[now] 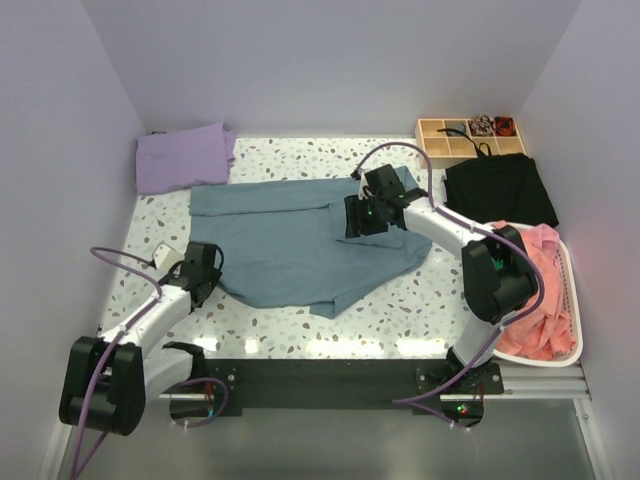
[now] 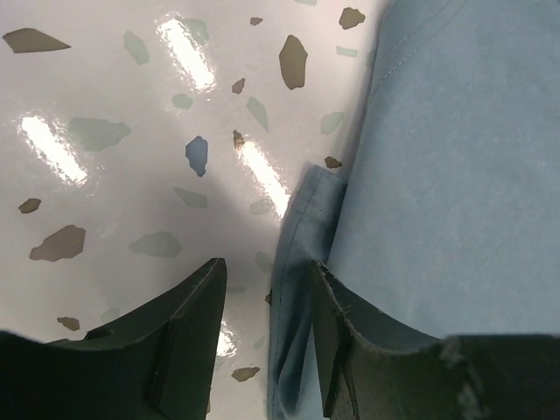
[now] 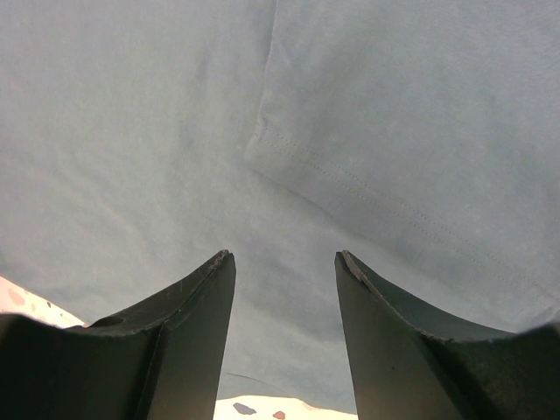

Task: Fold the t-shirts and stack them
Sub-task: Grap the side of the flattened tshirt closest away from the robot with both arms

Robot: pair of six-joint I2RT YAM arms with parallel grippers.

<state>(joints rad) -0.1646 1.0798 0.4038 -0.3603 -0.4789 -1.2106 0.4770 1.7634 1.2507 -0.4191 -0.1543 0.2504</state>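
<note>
The slate-blue t-shirt (image 1: 300, 240) lies spread on the speckled table, partly folded. A folded lavender t-shirt (image 1: 183, 157) lies at the back left. Salmon-pink t-shirts (image 1: 540, 300) fill a white basket at the right. My left gripper (image 1: 205, 262) is at the blue shirt's left edge; in the left wrist view its jaws are open with the shirt's hem (image 2: 302, 254) between them. My right gripper (image 1: 360, 215) is over the shirt's upper right part; in the right wrist view it (image 3: 284, 262) is open just above the blue cloth (image 3: 175, 131), near a sleeve hem (image 3: 367, 201).
A black garment (image 1: 500, 187) lies at the back right. A wooden compartment tray (image 1: 468, 138) with small items stands behind it. The white basket (image 1: 573, 290) sits at the right edge. Walls close in the left, back and right.
</note>
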